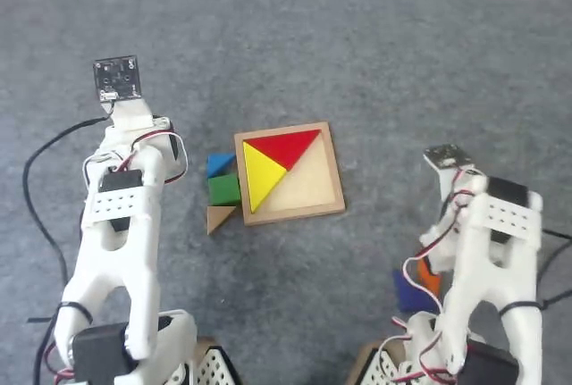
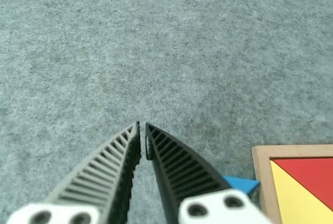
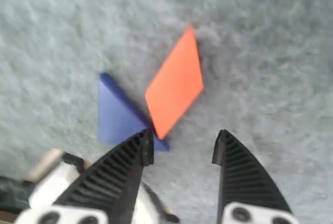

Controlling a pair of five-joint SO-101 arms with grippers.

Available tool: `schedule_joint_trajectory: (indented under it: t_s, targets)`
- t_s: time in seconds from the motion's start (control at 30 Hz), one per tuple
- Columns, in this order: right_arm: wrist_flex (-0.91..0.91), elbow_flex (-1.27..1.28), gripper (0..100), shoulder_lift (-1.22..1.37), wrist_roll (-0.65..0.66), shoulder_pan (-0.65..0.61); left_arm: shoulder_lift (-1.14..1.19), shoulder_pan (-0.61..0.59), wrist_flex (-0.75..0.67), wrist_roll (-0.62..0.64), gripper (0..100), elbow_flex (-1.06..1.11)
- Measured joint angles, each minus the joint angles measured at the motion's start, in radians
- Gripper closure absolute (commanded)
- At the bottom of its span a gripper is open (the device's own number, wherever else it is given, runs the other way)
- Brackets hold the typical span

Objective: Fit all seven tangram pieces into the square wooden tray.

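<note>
Beside the tray (image 1: 308,184) lie three loose pieces (image 1: 223,190); left pincer (image 2: 142,125) pressed together, right pincer (image 3: 185,135) spread.

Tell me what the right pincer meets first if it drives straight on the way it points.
Most likely the orange parallelogram, lying flat on the grey carpet just ahead of the open right pincer. The dark blue triangle beside it sits close to that line too; depth is unclear.

lab workbench (grey felt cover (image 1: 375,54))
</note>
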Motion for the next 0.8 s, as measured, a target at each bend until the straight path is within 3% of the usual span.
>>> schedule_joint_trajectory:
  t_s: [0.17,0.3,0.6,0.8]
  targets:
    - [-0.028,0.003,79.0,0.0,-0.273,-0.155,0.0,0.0,0.0,0.0,98,0.002]
    - [-0.049,0.003,79.0,0.011,-0.397,-0.181,0.0,0.0,-0.005,0.0,98,0.015]
    - [-0.084,0.003,79.1,0.207,-0.44,-0.091,0.0,0.0,-0.006,0.0,98,0.015]
    - [-0.247,0.002,79.4,0.35,-0.446,-0.091,0.0,0.0,-0.006,0.0,98,0.015]
